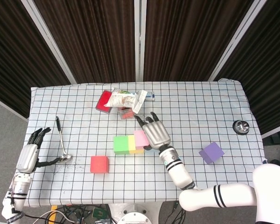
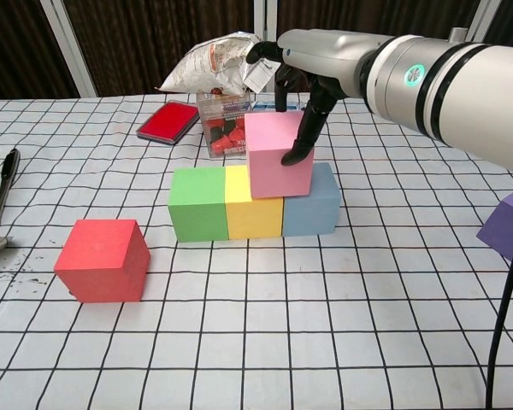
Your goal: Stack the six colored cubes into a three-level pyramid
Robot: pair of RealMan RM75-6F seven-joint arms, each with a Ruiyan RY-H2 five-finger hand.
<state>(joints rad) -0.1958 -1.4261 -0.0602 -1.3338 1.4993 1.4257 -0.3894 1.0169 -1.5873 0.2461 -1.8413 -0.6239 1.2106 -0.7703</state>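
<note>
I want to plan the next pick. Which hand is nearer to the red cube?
Left. The left hand rests near the table's left edge, beside the long-handled spoon; the right hand holds the pink cube, farther away.

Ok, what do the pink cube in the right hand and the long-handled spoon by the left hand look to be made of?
Pink cube: probably foam or matte painted wood; flat even colour, no shine, crisp edges. The pictures leave it open which. The right hand holds it over the yellow cube and blue cube.

Long-handled spoon: likely metal with a polished finish; the bowl glints silver, while the handle's far end looks black.
</note>
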